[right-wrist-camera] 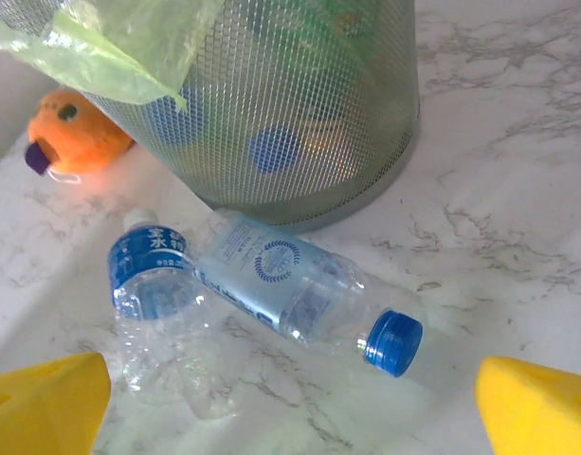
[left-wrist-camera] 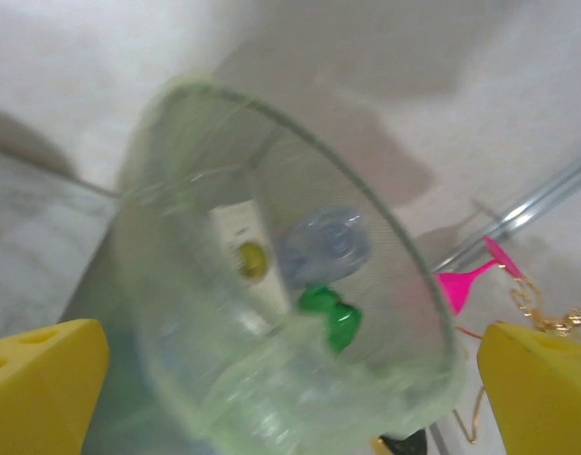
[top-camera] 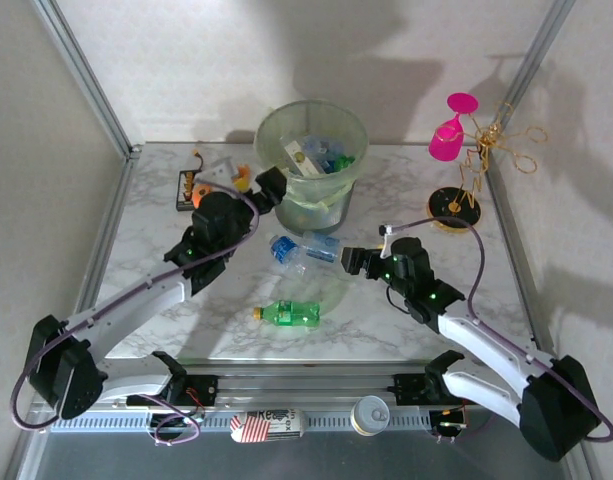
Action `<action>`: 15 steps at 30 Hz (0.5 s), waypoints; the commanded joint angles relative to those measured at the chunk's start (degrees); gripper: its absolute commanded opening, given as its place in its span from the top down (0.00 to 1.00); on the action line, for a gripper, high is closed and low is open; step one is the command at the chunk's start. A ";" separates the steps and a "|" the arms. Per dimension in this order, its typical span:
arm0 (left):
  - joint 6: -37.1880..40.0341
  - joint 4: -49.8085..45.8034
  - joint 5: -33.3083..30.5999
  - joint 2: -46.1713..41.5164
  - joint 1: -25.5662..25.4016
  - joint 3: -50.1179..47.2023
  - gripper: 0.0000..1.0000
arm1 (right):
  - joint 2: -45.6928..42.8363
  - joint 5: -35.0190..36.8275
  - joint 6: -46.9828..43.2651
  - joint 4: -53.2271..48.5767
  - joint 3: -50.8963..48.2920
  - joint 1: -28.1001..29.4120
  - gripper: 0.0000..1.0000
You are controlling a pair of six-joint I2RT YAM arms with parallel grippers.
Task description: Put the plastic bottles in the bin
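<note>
Nearest to me, well in front of the bin [top-camera: 326,200], one green bottle [top-camera: 291,314] lies on its side on the table [top-camera: 376,325]. No claw is close to it, so I judge that it waits for a later turn.

Closer to the bin, just before its foot, two clear bottles [top-camera: 301,250] lie on their sides and touch each other. One is whole and keeps its blue cap [right-wrist-camera: 394,341]; the other is crushed. My right claw [top-camera: 352,262] hangs low just to the right of them, its fingers wide apart and nothing between them. I think it stands there because the capped bottle is the next one to take, and its cap end points toward this claw. The bottle is round and light, so it may roll against the bin when I close on it.

My left claw [top-camera: 271,186] is at the left side of the bin's rim, high enough to look down into the opening. It is also spread wide and empty. This is a place for dropping. In the bin several bottles [top-camera: 321,155] already lie, a green one and a clear one among them.

Left of the bin sits an orange plush toy [right-wrist-camera: 77,142], and far to its right a pink goblet [top-camera: 448,135]. Neither of these belongs in the bin.
</note>
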 commanded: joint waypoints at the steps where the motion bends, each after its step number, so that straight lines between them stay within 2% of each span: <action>1: -5.72 5.00 -7.57 -3.26 0.64 -7.22 0.00 | 4.48 -0.21 -7.79 -1.42 3.92 0.34 0.01; 10: -22.40 10.00 -8.87 -4.30 0.64 -23.55 0.00 | 20.59 -3.43 -19.21 -3.07 12.87 0.34 0.01; 15: -25.07 10.05 -8.90 -4.30 0.56 -26.73 0.00 | 28.93 -2.94 -22.62 -3.21 18.37 0.36 0.01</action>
